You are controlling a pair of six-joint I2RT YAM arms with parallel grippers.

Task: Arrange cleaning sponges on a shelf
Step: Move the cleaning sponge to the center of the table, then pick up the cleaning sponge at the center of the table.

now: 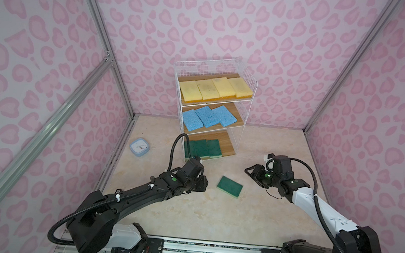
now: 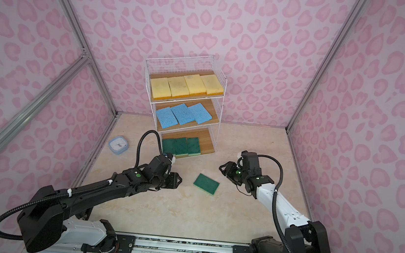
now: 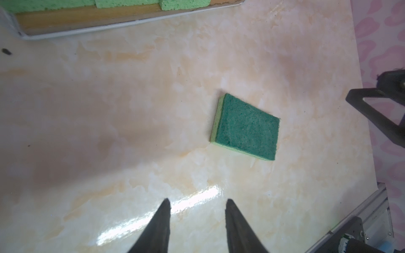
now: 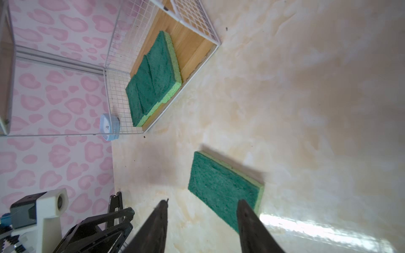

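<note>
A small blue clock (image 1: 140, 146) lies on the table (image 1: 212, 218) at the left. The left gripper (image 3: 197, 202) hovers with its jaws apart and empty. Farther back stands the shelf (image 1: 249, 79). It holds four pale yellow sponges (image 1: 215, 88) on top, three light blue sponges (image 1: 208, 117) in the middle and three dark green sponges (image 1: 203, 147) at the left of the bottom board. A fourth green sponge (image 1: 229, 186) lies flat on the table between the arms, scourer side up. Right of it, the right gripper (image 4: 202, 202) has its jaws apart, gripping nothing.
</note>
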